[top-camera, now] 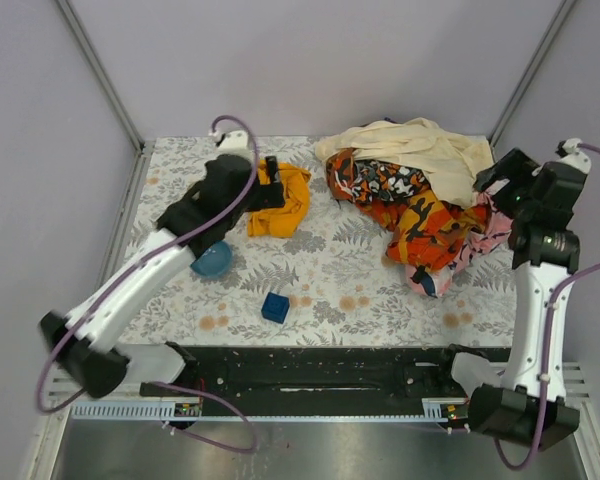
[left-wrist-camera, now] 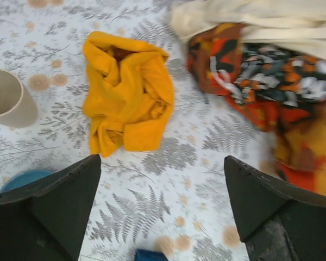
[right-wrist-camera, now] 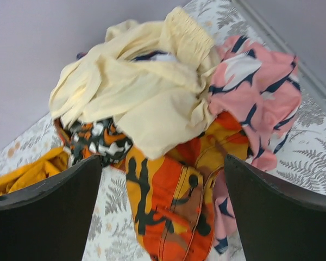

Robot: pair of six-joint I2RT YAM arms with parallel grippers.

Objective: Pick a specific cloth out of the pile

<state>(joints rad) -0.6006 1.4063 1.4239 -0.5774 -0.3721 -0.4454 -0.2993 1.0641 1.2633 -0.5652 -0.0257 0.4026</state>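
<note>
grey fern print covered the table [top-camera: 360, 285], and at its far right sat the pile [top-camera: 410, 190], cream over orange-black and pink. mustard and plain, the cloth [top-camera: 285, 205] lay alone on the table left of that heap and apart from it, crumpled, its long axis running roughly far to near. my left gripper [left-wrist-camera: 162, 163] hung by its left edge, jaws spread wide with nothing in them. from that wrist the cloth sat ahead and a little left of centre, lengthwise along my approach. the right gripper [right-wrist-camera: 163, 163], likewise wide and empty, faced the pile, so i judged the left arm nearer. a blue cube [top-camera: 275, 307] lay closer to me.
</note>
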